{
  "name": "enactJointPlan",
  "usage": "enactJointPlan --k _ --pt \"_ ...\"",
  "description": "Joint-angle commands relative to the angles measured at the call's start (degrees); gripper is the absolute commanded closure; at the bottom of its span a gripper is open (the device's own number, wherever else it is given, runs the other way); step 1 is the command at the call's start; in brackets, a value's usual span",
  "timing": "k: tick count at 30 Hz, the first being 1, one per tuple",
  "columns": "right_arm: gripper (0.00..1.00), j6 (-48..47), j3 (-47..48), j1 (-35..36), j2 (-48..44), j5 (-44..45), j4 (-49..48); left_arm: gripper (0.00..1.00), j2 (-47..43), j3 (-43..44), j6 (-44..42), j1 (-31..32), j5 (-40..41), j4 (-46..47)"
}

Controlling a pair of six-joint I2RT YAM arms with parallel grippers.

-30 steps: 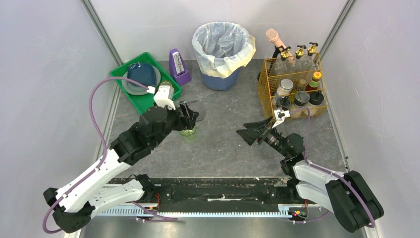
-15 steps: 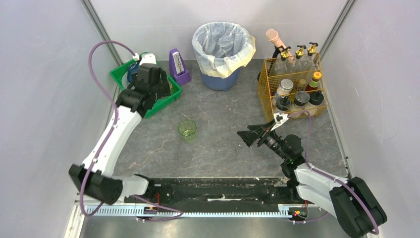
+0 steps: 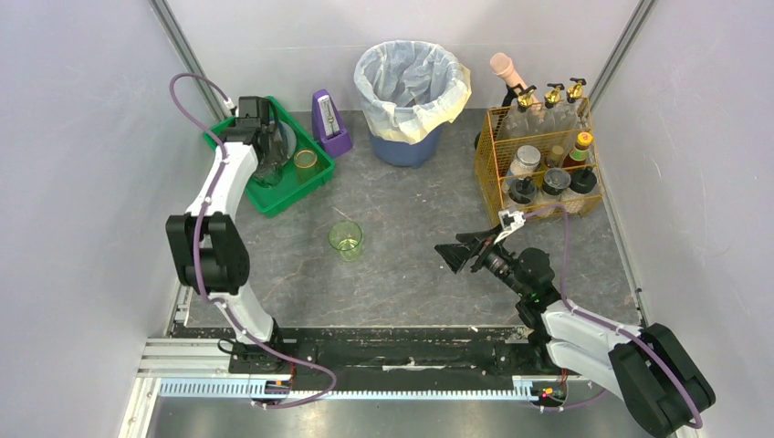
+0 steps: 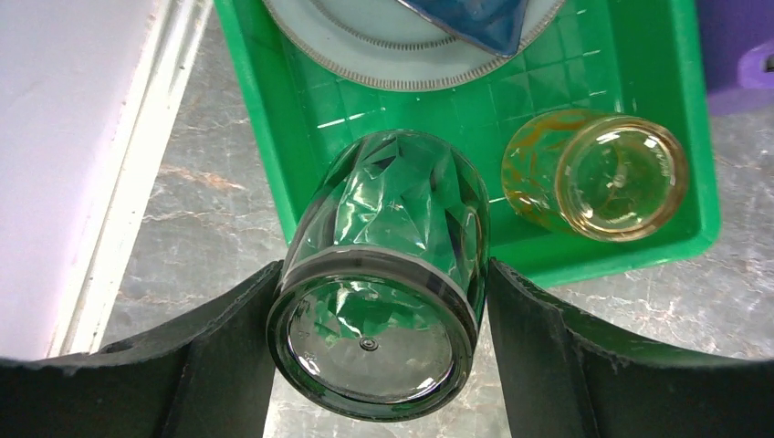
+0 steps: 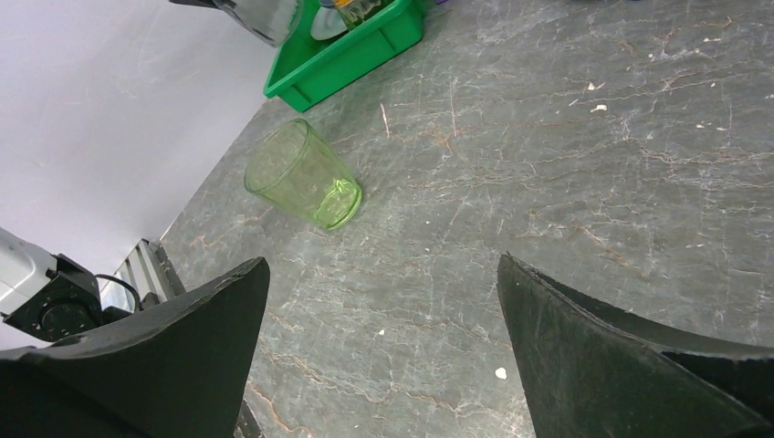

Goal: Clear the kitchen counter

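Leftward, the left gripper (image 4: 374,358) is clasping one clear glass (image 4: 388,237) over the green tray (image 4: 630,64), which is holding one plate (image 4: 365,36), one bowl (image 4: 475,18) and one amber glass (image 4: 598,173); one green glass (image 3: 345,239) is standing on the kitchen counter (image 3: 411,265); the right gripper (image 5: 381,265) is gaping wide.

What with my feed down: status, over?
Left gripper shut on dark glass above green tray. Right gripper open. Light green glass on kitchen counter, unobstructed.

Enclosure: a plain, pale lilac-grey back wall (image 3: 274,36) meets a matching left wall (image 3: 82,137) and right wall (image 3: 703,137), with a left metal post (image 3: 185,55) and a right metal post (image 3: 628,46) at the corners. Along the near edge lie a black metal rail (image 3: 402,347) and, in front of it, a silver slotted track (image 3: 411,392). The light is even and soft, and shadows are faint.
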State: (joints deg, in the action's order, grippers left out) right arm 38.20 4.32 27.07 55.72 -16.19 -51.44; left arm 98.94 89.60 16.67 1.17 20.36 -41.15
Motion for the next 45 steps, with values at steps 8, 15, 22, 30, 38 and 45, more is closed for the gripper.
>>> enactJointPlan --k 8,15,22,30,38,45 --pt "0.02 -3.2 1.8 1.1 0.7 1.9 -0.1 0.87 9.4 3.3 -0.4 -3.5 -4.5 2.0" --pt "0.02 -3.8 1.9 1.1 0.3 2.6 0.7 0.71 12.6 3.2 -1.2 -4.3 -5.1 1.7" --pt "0.02 -4.4 2.2 1.6 0.1 2.8 1.4 0.47 15.3 4.1 -1.5 -4.4 -6.2 -0.2" --pt "0.02 -5.1 2.6 1.7 -0.2 3.0 2.5 0.22 14.6 4.1 -1.5 -4.4 -7.5 -1.1" --pt "0.02 -5.4 2.8 1.7 -0.4 2.9 3.0 0.06 10.5 2.7 -0.9 -4.4 -7.5 -1.4" --pt "0.02 -5.8 3.2 1.6 -0.7 2.6 3.6 0.06 4.9 0.0 0.3 -4.3 -7.9 -1.4"
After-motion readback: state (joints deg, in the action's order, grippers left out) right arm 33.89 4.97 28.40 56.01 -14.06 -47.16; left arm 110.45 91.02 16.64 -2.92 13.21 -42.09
